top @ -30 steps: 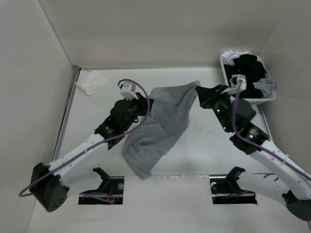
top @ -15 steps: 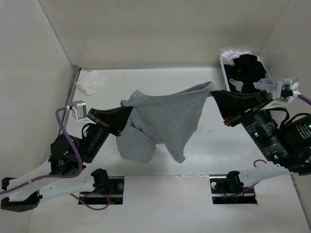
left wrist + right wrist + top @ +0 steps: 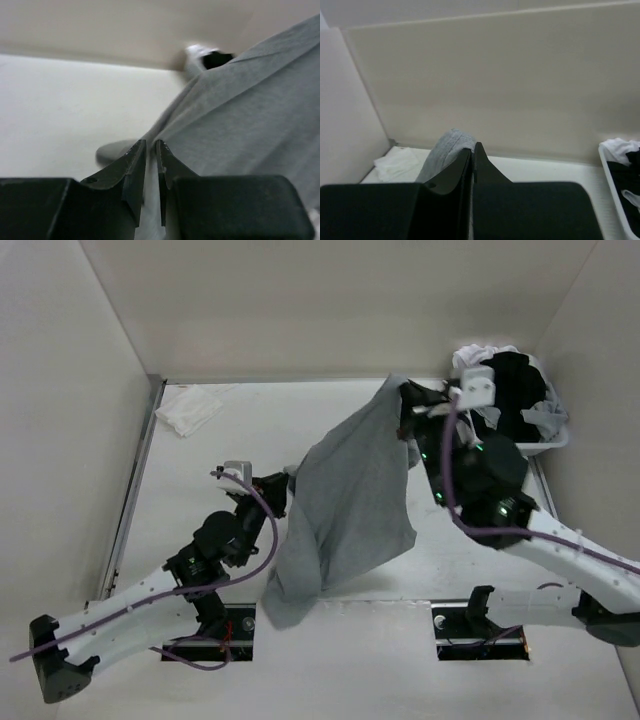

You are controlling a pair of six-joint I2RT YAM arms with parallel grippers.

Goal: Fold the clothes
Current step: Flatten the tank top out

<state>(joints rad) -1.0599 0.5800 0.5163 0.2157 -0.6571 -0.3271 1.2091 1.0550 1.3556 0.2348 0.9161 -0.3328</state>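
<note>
Status: early, prep only; no fold made yet.

Find T-shirt (image 3: 345,500) hanging below & left of right gripper (image 3: 403,392), bunched, not laid flat; lower end down by near edge of table (image 3: 180,475), contact not determinable.

Read right gripper as clamped tight on a top edge of fabric; confirm in wrist view: T-shirt (image 3: 445,147) pinched at tips.

Read left gripper (image 3: 288,480) as parted by a narrow slit, shirt fabric seen in slit. Locate shirt at its fingertips and between them, showing on both sides. Treat shirt as held by both grippers (est.).

Remaining (est.): spread flat, turn sleeves in, bring hem to neck.

Ignore basket (image 3: 552,445) w/ black & white garments (image 3: 510,375) right of right gripper, and small white cloth (image 3: 188,410) far left of left gripper.
</note>
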